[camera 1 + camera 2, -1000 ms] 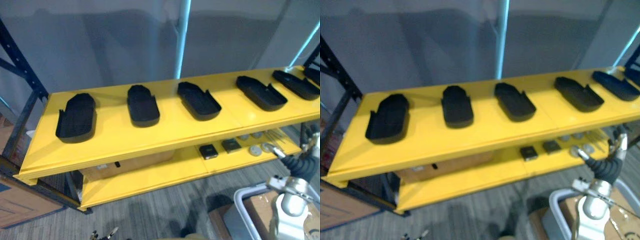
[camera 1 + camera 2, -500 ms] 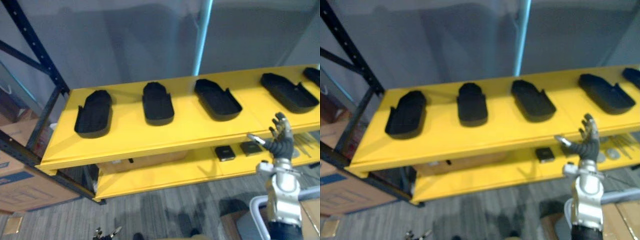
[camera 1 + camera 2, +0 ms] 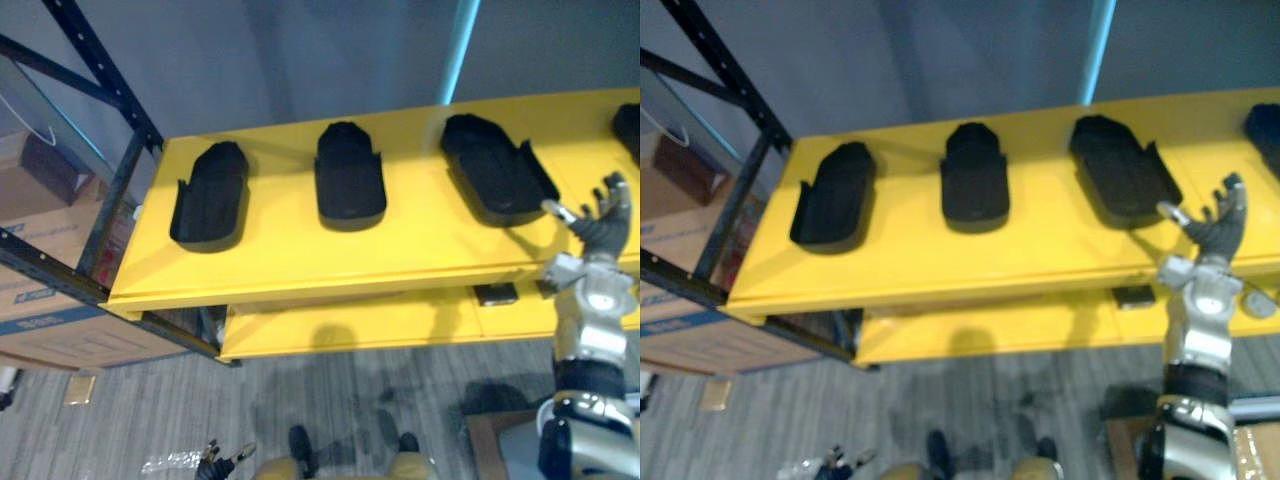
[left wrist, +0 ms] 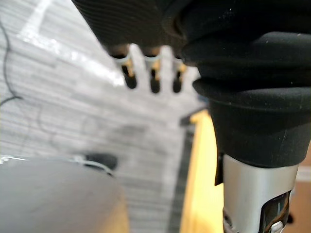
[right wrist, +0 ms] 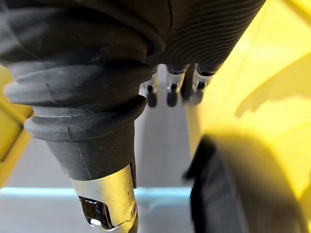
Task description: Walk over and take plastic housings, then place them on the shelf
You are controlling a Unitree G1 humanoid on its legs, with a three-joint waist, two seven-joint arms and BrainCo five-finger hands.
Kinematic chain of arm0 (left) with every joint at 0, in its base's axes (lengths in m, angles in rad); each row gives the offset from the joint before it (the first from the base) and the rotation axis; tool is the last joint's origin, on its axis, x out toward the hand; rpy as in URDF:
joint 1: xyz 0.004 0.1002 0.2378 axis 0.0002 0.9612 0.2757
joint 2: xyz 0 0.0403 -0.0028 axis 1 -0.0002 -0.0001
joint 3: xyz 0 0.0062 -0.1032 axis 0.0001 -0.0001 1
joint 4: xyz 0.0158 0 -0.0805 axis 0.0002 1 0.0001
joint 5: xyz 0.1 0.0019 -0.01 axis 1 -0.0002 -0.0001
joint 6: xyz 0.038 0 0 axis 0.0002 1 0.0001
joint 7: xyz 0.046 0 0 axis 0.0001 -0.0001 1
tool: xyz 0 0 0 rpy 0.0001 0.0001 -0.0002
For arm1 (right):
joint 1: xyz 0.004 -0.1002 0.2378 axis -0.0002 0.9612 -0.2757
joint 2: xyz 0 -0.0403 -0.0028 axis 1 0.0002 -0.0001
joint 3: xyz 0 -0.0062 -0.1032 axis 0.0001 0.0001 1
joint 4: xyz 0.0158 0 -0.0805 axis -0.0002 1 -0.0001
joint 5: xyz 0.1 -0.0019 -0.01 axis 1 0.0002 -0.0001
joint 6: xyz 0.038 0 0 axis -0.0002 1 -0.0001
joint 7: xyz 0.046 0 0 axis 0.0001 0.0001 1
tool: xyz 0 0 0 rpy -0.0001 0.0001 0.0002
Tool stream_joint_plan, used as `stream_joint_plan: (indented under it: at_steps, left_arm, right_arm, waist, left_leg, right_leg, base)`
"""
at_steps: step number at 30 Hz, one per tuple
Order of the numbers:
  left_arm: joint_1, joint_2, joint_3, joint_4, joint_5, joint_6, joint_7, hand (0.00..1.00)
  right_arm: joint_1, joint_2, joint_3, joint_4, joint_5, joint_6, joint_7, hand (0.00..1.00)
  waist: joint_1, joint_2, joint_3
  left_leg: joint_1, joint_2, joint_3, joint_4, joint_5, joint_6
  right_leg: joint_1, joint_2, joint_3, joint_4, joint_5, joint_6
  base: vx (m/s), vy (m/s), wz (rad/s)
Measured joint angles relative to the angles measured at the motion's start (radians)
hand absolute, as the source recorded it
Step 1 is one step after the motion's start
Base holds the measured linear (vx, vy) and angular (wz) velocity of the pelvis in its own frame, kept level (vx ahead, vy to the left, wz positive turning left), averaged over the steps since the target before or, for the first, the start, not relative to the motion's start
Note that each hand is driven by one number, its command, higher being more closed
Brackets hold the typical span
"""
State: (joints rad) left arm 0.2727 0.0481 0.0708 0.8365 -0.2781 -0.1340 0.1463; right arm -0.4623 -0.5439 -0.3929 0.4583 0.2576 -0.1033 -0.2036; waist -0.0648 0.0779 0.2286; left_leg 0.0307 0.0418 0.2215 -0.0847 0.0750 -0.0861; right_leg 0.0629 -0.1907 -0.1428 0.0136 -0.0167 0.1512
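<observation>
Right hand (image 3: 600,215) is raised in front of the upper shelf board (image 3: 300,265), fingers spread wide and straight, thumb out to the side, holding nothing; my right wrist view agrees, fingers (image 5: 170,94) extended over yellow board. Left hand (image 4: 153,80) hangs low over the grey floor (image 4: 73,111), fingers relaxed, empty. Four black plastic housings lie open side up in a row on the board: leftmost housing (image 3: 210,195), middle housing (image 3: 350,185), nearest housing (image 3: 495,180), and one cut off at the right edge. The nearest one lies just beside my thumb tip, to the hand's left and slightly further back on the board; I cannot tell whether they touch. The leftmost and middle ones are well apart from the hand. Judgement: the step is a reach toward this nearest housing. To do it well, I should keep the spread until the fingers pass over the far rim, put the thumb against the near wall, and close on the side walls, not the thin notched end.
</observation>
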Motion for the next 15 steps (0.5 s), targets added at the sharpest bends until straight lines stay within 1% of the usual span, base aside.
stream_joint_plan:
  at_steps: [3, 4, 7, 8, 9, 11, 13, 14, 15]
  left_arm:
    - [0.000, -0.002, -0.008, 0.000, -0.003, -0.002, -0.004, 0.00]
    - [0.000, -0.003, -0.014, 0.001, -0.021, -0.005, -0.005, 0.00]
    - [0.000, -0.004, -0.016, 0.006, -0.030, -0.013, -0.011, 0.00]
    - [0.000, -0.004, -0.017, 0.006, -0.031, -0.017, -0.012, 0.00]
    - [0.000, -0.003, -0.026, 0.005, -0.033, -0.020, -0.012, 0.00]
    - [0.001, -0.003, -0.033, 0.005, -0.037, -0.021, -0.015, 0.00]
    - [0.002, -0.005, -0.042, 0.005, -0.038, -0.020, -0.020, 0.00]
    - [0.002, -0.004, -0.044, 0.005, -0.038, -0.020, -0.021, 0.00]
    - [0.002, -0.005, -0.045, 0.004, -0.039, -0.020, -0.024, 0.00]
  right_arm:
    - [-0.028, -0.031, -0.002, 0.020, -0.023, -0.010, -0.031, 0.00]
    - [-0.036, -0.046, -0.010, 0.031, -0.033, -0.010, -0.038, 0.00]
    - [-0.052, -0.070, -0.017, 0.049, -0.036, -0.010, -0.029, 0.00]
    - [-0.063, -0.078, -0.017, 0.062, -0.036, -0.010, -0.017, 0.00]
    - [-0.076, -0.112, -0.017, 0.088, -0.035, -0.010, 0.017, 0.00]
    - [-0.095, -0.134, -0.015, 0.119, -0.034, -0.009, 0.048, 0.00]
    - [-0.141, -0.170, 0.005, 0.186, 0.002, -0.008, 0.115, 0.00]
    - [-0.148, -0.178, 0.015, 0.200, 0.009, -0.006, 0.129, 0.00]
    - [-0.160, -0.194, 0.030, 0.227, 0.035, -0.004, 0.169, 0.00]
  waist:
    - [-0.003, 0.008, 0.010]
    - [-0.003, 0.009, 0.010]
    - [-0.004, 0.013, 0.013]
    - [-0.006, 0.014, 0.017]
    - [-0.008, 0.015, 0.027]
    - [-0.006, 0.022, 0.028]
    - [-0.005, 0.030, 0.037]
    - [-0.006, 0.031, 0.037]
    - [-0.006, 0.033, 0.037]
  left_leg:
    - [0.000, 0.000, -0.001, 0.000, 0.001, 0.001]
    - [-0.002, -0.001, -0.002, 0.000, 0.002, 0.002]
    - [-0.002, -0.002, -0.006, 0.000, 0.002, 0.003]
    - [-0.002, -0.002, -0.008, 0.000, 0.003, 0.004]
    - [-0.009, -0.002, -0.020, 0.000, 0.005, 0.006]
    - [-0.017, -0.001, -0.021, 0.000, 0.007, 0.009]
    - [-0.025, -0.004, -0.022, 0.000, 0.009, 0.011]
    - [-0.027, -0.005, -0.023, 0.000, 0.009, 0.012]
    - [-0.031, -0.007, -0.024, 0.000, 0.010, 0.013]
  right_leg:
    - [-0.005, 0.000, 0.000, 0.006, -0.002, 0.002]
    - [-0.008, -0.001, 0.000, 0.008, -0.002, 0.002]
    - [-0.008, -0.002, -0.002, 0.009, -0.003, 0.004]
    - [-0.009, -0.003, -0.004, 0.008, -0.004, 0.004]
    - [-0.010, -0.006, -0.017, 0.008, -0.008, 0.005]
    - [-0.018, -0.008, -0.020, 0.009, -0.007, 0.005]
    - [-0.027, -0.012, -0.021, 0.012, -0.006, 0.007]
    - [-0.028, -0.013, -0.023, 0.012, -0.006, 0.008]
    - [-0.029, -0.015, -0.025, 0.017, -0.005, 0.009]
  base:
    - [-0.03, 0.009, -0.02]
    - [0.00, 0.000, 0.00]
    - [-0.01, 0.007, 0.00]
    - [-0.05, 0.008, 0.13]
    - [-0.05, 0.007, 0.17]
    - [-0.03, 0.009, 0.09]
    - [0.00, 0.000, 0.00]
    - [0.02, 0.015, 0.06]
    - [0.04, 0.011, 0.06]
